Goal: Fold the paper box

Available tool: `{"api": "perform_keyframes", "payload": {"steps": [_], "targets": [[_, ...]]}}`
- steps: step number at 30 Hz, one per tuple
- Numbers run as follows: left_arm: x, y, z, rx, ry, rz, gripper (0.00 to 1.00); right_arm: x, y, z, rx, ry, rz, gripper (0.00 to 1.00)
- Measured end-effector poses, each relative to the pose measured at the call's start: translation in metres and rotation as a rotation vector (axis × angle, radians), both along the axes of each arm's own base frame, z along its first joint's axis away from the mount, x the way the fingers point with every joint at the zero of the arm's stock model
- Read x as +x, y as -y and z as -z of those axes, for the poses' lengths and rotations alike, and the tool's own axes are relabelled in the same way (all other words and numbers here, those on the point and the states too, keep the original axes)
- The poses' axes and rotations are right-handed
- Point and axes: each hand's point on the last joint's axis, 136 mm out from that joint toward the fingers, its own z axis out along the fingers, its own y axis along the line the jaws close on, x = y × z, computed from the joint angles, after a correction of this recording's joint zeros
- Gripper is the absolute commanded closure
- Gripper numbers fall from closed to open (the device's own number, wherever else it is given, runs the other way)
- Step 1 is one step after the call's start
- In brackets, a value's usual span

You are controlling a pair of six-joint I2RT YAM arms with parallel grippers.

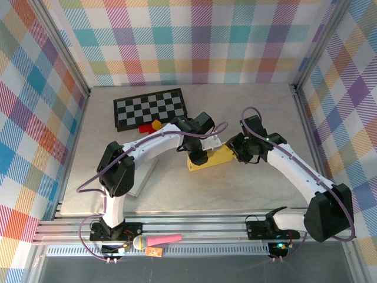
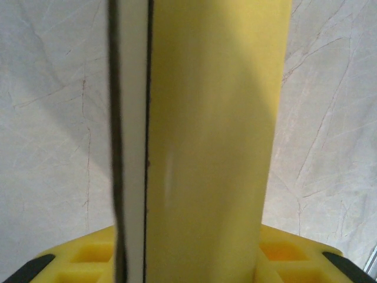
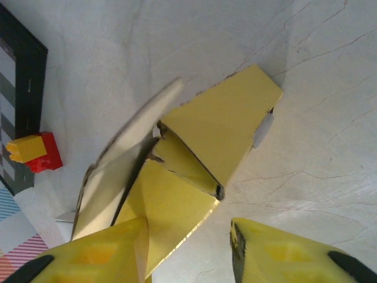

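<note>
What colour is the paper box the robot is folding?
The paper box is yellow outside and pale whitish inside. The right wrist view shows it best.

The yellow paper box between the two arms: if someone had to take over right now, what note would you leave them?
Left gripper: its fingers flank one wall of the paper box; I cannot tell whether they pinch it.
Right gripper: open, with nothing between its fingers.
Box: mid-table, nearer the arms than the checkerboard; red and yellow bricks sit by the board.
Done: partly shaped, some panels raised.
Left: the flaps gape and show their white inside; tuck them in and close the box.
</note>
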Motion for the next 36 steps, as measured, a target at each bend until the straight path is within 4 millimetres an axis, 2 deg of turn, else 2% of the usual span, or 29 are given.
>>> {"api": "perform_keyframes", "payload": {"steps": [7, 12, 18, 21, 26, 29, 32, 36], "targets": [[0.000, -0.001, 0.004, 0.015, -0.011, -0.014, 0.59, 0.005, -0.003, 0.006, 0.004, -0.010, 0.005, 0.64], [0.001, -0.002, 0.005, 0.019, -0.008, -0.023, 0.62, 0.007, -0.004, 0.004, 0.005, -0.005, 0.005, 0.67], [0.003, -0.002, 0.005, 0.021, -0.001, -0.023, 0.67, 0.007, 0.000, -0.004, -0.035, 0.009, -0.036, 0.60], [0.003, -0.002, 0.005, 0.022, 0.001, -0.022, 0.69, 0.014, 0.007, -0.021, -0.077, 0.085, -0.115, 0.57], [0.003, -0.003, 0.004, 0.026, 0.006, -0.014, 0.69, 0.036, 0.036, -0.077, -0.196, 0.349, -0.296, 0.58], [0.000, -0.007, 0.004, 0.032, 0.008, -0.001, 0.69, 0.045, 0.051, -0.091, -0.234, 0.445, -0.409, 0.58], [-0.005, -0.012, 0.004, 0.038, 0.008, 0.007, 0.69, 0.051, 0.053, -0.083, -0.228, 0.463, -0.518, 0.57], [-0.011, -0.023, 0.003, 0.055, 0.015, 0.022, 0.68, 0.053, 0.030, -0.059, -0.124, 0.430, -0.657, 0.52]]}}
